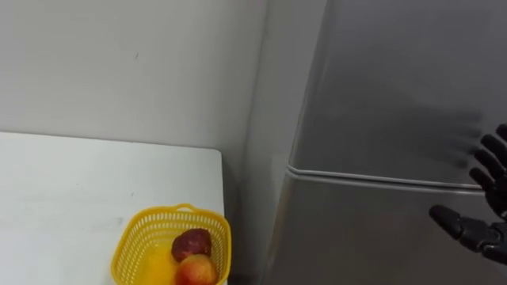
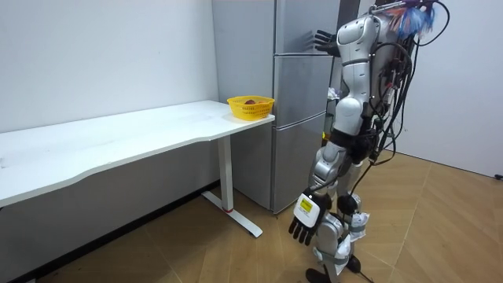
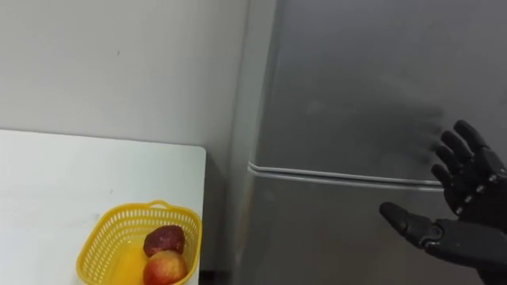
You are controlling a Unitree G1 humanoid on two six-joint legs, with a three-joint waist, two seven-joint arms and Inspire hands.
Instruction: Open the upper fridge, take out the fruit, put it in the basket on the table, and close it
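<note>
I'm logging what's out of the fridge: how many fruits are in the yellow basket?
2 clearly: a dark red fruit at the back of the yellow basket, and a red-yellow fruit in front of it. The orange patch beside them may be a third; I cannot tell.

Fridge (image 1: 380,103) doors: grey brushed-metal look, smooth, satin sheen with soft reflections. Table (image 1: 79,190) top: white, smooth, matt. Basket (image 1: 127,237): yellow plastic lattice, slightly glossy. Dark red fruit (image 1: 191,243) in it: smooth skin, dull; red-yellow fruit (image 1: 196,271): smooth, a bit shiny. Right robot hand (image 3: 475,214): black, hard plastic look, semi-matt. Wall (image 1: 119,63): plain matt paint. Floor (image 2: 440,228): wood-pattern boards, low sheen.
</note>
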